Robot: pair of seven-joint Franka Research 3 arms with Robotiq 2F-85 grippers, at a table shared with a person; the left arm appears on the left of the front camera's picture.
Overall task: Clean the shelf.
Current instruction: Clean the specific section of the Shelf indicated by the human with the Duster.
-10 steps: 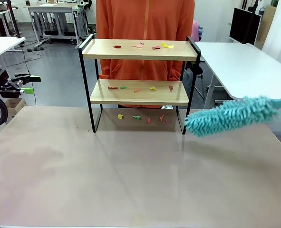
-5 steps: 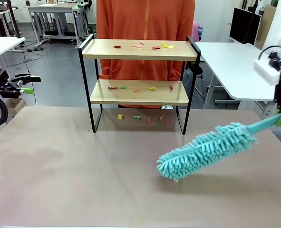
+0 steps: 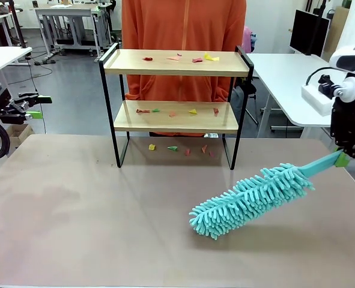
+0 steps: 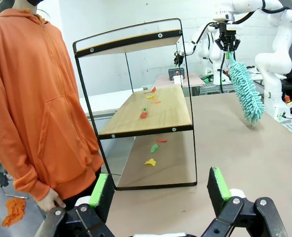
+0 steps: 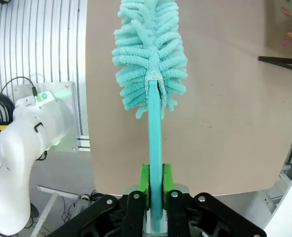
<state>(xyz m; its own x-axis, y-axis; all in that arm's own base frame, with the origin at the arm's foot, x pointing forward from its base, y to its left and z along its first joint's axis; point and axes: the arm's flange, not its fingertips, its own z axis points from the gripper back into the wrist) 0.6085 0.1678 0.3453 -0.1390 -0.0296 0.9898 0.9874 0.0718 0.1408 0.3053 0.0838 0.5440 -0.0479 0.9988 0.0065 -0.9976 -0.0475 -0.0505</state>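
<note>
Nearest, at 4 o'clock over the tabletop (image 3: 75,216), the teal duster (image 3: 249,201) hangs tilted, the right arm's jaws clamped on its thin handle (image 5: 154,148). The left arm's jaws stand wide and empty at 9 o'clock. The shelf (image 3: 176,71) stands at 12 o'clock, just before the person (image 3: 183,24). It looks stiff but light and likely to skid, so steady it by the black top rail. The front view shows scraps (image 3: 192,59) on the top board. The end-on left wrist view hides those.

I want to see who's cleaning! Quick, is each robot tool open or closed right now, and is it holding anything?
Left tool: open, holding nothing.
Right tool: closed on the handle of the teal duster.
</note>
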